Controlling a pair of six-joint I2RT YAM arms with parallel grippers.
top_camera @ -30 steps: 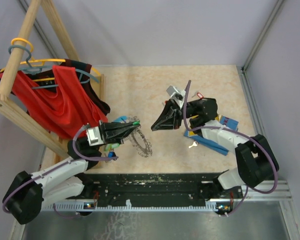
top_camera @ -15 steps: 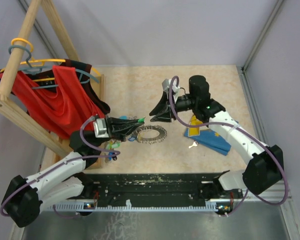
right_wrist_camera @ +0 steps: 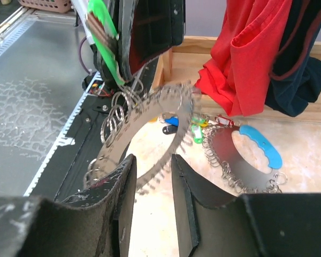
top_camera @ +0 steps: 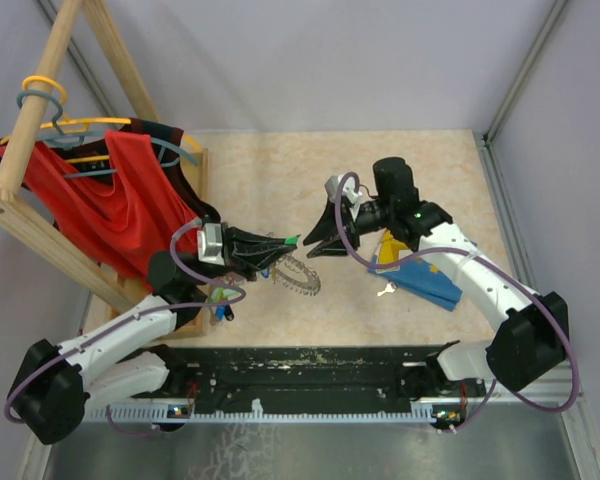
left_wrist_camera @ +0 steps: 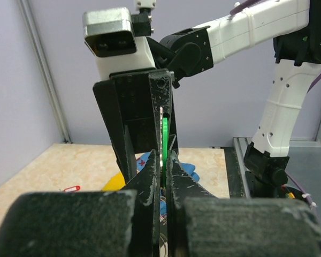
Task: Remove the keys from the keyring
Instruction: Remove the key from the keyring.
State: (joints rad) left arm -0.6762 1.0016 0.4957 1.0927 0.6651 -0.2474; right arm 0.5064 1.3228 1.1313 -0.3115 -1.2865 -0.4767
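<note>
My left gripper [top_camera: 280, 243] is shut on a key's green tag [top_camera: 292, 240]; in the left wrist view the tag [left_wrist_camera: 165, 140] stands edge-on between the shut jaws. The grey keyring [top_camera: 296, 277], fringed with silver loops, hangs tilted below that tag. My right gripper [top_camera: 318, 247] faces it from the right, open. In the right wrist view the blurred keyring [right_wrist_camera: 144, 131] hangs just beyond the parted fingertips [right_wrist_camera: 127, 171], with nothing gripped. More keys with blue [right_wrist_camera: 171, 121], green [right_wrist_camera: 196, 134] and red [right_wrist_camera: 224, 122] tags lie on the table behind.
A wooden rack [top_camera: 20, 215] with a red garment [top_camera: 130, 205] and hangers fills the left. Blue and yellow items [top_camera: 425, 282] and a small silver key [top_camera: 385, 291] lie under the right arm. Loose key tags [top_camera: 220, 298] sit by the left arm.
My right gripper has opened and swung in toward the keyring. The left gripper has shifted right with the green tag. The keyring, hanging flatter half a second ago, now hangs more tilted.
</note>
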